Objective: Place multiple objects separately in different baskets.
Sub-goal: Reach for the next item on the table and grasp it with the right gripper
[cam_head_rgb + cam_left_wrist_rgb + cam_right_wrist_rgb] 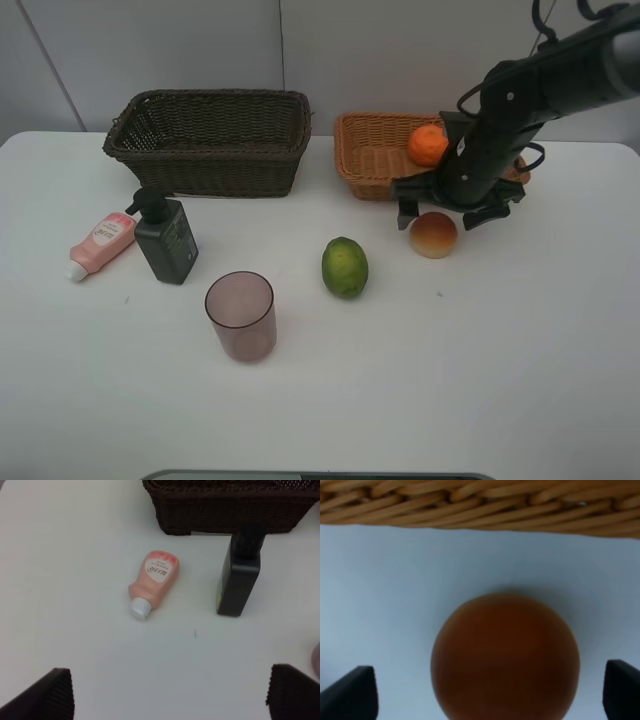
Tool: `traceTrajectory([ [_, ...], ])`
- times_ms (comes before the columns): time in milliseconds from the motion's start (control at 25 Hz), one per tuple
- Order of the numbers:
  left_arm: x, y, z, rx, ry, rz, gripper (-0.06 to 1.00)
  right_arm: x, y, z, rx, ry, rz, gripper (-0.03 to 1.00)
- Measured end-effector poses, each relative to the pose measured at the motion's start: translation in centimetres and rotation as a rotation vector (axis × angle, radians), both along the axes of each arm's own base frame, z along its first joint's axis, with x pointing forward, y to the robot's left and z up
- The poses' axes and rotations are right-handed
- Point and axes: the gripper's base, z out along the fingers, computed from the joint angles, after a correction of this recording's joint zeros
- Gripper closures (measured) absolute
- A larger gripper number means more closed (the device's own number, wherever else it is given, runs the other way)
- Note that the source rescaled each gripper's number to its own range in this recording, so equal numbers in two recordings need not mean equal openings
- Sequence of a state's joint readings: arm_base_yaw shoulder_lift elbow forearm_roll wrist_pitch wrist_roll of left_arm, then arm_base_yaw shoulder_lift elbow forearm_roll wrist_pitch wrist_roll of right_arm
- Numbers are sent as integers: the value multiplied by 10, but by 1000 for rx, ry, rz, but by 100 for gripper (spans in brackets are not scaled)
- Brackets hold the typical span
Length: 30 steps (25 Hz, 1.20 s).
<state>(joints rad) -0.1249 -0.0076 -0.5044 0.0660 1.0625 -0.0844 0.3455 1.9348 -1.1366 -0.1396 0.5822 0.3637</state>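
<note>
The surface (500,380) held two baskets: a dark basket (210,140), and a tan basket (365,155) partly hidden by my arm (540,85), one orange (428,145) inside. One bottle (167,240), cup (241,315), tube (100,242) and lime (345,267) sat loose. My right pincer (486,695) gaped astride one peach (433,235); my left pincer (170,695) gaped, empty.

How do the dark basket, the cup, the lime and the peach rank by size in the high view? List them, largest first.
1. dark brown basket, by far
2. cup
3. lime
4. peach, as wide as the lime but shorter
</note>
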Motion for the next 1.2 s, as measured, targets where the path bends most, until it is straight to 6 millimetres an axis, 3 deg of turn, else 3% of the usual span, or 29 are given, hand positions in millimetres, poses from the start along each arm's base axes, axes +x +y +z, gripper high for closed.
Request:
traceTrajectory([
  [560, 0, 0, 0, 0, 0, 0, -5, 7, 0, -32, -15, 10, 21, -3],
  [1080, 0, 0, 0, 0, 0, 0, -5, 8, 0, -38, -19, 17, 25, -2],
  [1120, 0, 0, 0, 0, 0, 0, -5, 8, 0, -38, -19, 17, 25, 1],
  [1200, 0, 0, 0, 0, 0, 0, -5, 8, 0, -38, -24, 17, 30, 18],
])
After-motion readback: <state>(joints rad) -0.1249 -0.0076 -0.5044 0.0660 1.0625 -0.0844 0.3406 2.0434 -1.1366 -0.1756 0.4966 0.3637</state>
